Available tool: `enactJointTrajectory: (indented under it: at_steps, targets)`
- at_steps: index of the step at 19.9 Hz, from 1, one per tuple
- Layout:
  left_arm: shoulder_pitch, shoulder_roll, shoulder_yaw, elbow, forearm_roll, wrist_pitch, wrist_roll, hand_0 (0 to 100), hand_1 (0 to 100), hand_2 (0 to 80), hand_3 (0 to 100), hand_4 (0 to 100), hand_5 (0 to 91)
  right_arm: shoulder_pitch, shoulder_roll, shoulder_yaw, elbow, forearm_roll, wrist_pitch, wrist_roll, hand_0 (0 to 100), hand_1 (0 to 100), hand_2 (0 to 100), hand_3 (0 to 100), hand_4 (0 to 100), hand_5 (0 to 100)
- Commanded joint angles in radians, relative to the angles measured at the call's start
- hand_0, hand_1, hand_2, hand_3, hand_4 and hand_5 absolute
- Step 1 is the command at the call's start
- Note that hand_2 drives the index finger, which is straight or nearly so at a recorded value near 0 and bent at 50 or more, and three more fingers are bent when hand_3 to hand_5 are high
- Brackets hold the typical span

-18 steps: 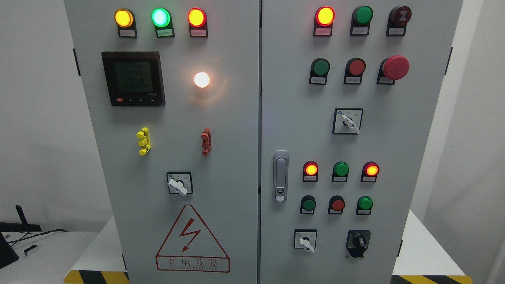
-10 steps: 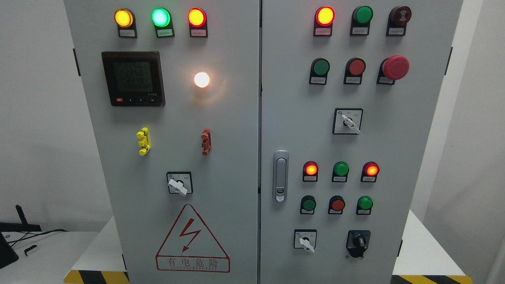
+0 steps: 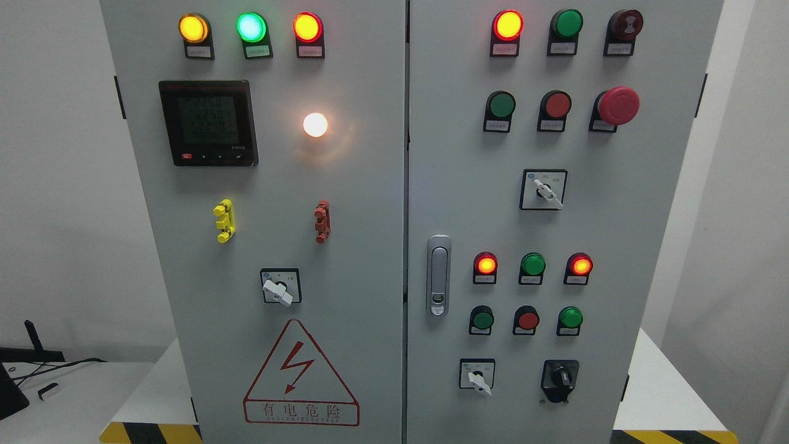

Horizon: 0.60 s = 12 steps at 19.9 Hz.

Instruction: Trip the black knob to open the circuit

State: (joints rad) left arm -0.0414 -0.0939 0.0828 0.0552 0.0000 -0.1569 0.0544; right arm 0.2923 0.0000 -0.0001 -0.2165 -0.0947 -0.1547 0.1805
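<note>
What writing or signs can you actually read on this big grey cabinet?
"有电危险": under the lightning bolt on the red warning triangle, left door.
Digital meter: three rows of digits, too blurred to read.
Small labels under the lamps and buttons: too small to read.

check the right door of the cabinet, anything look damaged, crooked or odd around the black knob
Nothing stands out. The black knob sits square in its black plate at the lower right of the right door, pointer upright. The white selector switch beside it is intact. No hand is in view.
</note>
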Motion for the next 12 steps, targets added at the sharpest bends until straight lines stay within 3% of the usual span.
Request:
enactJointTrajectory:
  at_steps: [1, 5, 8, 10, 12]
  targets:
    - [0.000, 0.000, 0.000, 0.000, -0.031, 0.000, 0.001, 12, 39, 0.0, 0, 0, 0.0, 0.091, 0.006, 0.017, -0.208, 0.001, 0.006, 0.008, 9, 21, 3, 18, 5, 5]
    - [0.000, 0.000, 0.000, 0.000, -0.031, 0.000, 0.001, 12, 39, 0.0, 0, 0, 0.0, 0.151, -0.021, 0.020, -0.328, 0.001, 0.004, 0.025, 9, 21, 6, 21, 8, 7]
    - [0.000, 0.000, 0.000, 0.000, -0.031, 0.000, 0.001, 12, 39, 0.0, 0, 0, 0.0, 0.218, -0.073, 0.015, -0.463, 0.000, -0.011, 0.071, 9, 22, 8, 23, 11, 10]
    - [0.000, 0.000, 0.000, 0.000, -0.031, 0.000, 0.001, 12, 39, 0.0, 0, 0, 0.0, 0.284, -0.097, 0.008, -0.584, -0.003, -0.040, 0.102, 10, 23, 9, 27, 16, 14]
    - [0.000, -0.001, 0.000, 0.000, -0.031, 0.000, 0.001, 12, 39, 0.0, 0, 0, 0.0, 0.364, -0.109, -0.014, -0.715, -0.003, -0.101, 0.102, 10, 23, 10, 32, 23, 18]
